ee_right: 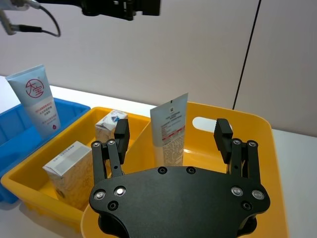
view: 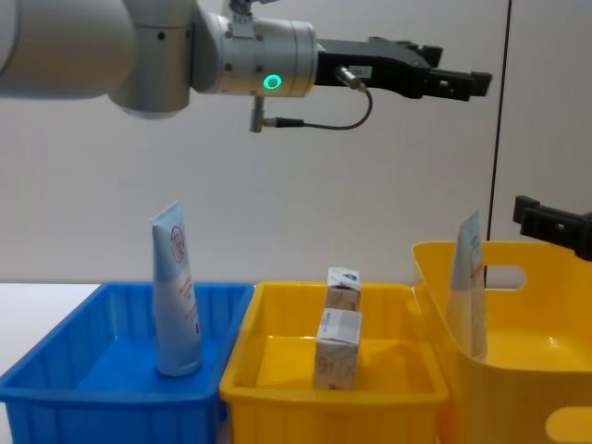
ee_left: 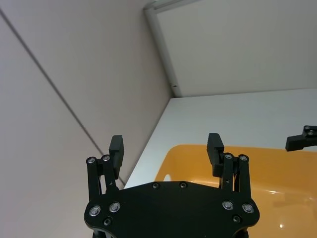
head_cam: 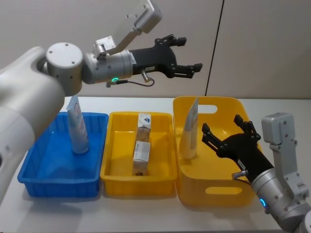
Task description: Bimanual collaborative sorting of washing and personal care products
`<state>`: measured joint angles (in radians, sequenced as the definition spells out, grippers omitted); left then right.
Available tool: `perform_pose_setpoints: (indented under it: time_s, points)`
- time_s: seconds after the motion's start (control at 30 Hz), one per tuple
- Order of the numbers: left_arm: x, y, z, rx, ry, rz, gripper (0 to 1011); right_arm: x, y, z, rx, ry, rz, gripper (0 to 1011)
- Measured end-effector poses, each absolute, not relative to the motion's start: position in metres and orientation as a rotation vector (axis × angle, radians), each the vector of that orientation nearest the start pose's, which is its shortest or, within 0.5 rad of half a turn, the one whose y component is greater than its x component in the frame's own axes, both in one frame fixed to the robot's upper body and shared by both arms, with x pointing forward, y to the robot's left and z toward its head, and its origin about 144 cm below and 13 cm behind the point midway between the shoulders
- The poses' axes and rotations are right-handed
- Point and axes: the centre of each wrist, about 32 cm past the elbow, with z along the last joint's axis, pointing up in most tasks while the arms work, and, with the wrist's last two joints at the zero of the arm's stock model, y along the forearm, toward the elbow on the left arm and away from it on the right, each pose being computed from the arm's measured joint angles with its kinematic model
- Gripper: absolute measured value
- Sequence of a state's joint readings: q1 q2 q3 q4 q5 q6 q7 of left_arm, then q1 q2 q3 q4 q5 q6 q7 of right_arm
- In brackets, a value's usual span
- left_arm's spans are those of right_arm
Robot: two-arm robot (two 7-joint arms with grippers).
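One pale squeeze tube stands upright in the blue bin. A second tube leans at the left side of the yellow handled basket. Two small white-beige cartons stand in the yellow middle bin. My left gripper hangs open and empty high above the basket's back edge. My right gripper is open over the basket, just right of the second tube, not touching it.
The three containers stand side by side on a white table, blue on the left, handled basket on the right. A plain wall rises right behind the table. My left arm spans high across the bins.
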<state>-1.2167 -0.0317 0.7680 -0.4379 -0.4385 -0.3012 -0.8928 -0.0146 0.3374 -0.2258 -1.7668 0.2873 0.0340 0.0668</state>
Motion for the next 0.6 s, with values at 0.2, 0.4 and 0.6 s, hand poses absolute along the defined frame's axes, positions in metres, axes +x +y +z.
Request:
perform_pose_setpoints:
  time_s: [0.2, 0.4, 0.6]
  points:
    - [0.694, 0.127, 1.332, 0.093, -0.351, 0.375, 1001, 0.443, -0.237, 1.189, 0.026, -0.075, -1.229, 1002]
    - [0.676, 0.143, 1.326, 0.09, -0.335, 0.463, 1001, 0.443, -0.237, 1.189, 0.026, -0.075, -1.23, 1002]
    - [0.653, 0.159, 1.32, 0.091, -0.321, 0.551, 1001, 0.443, -0.237, 1.189, 0.026, -0.075, -1.229, 1002]
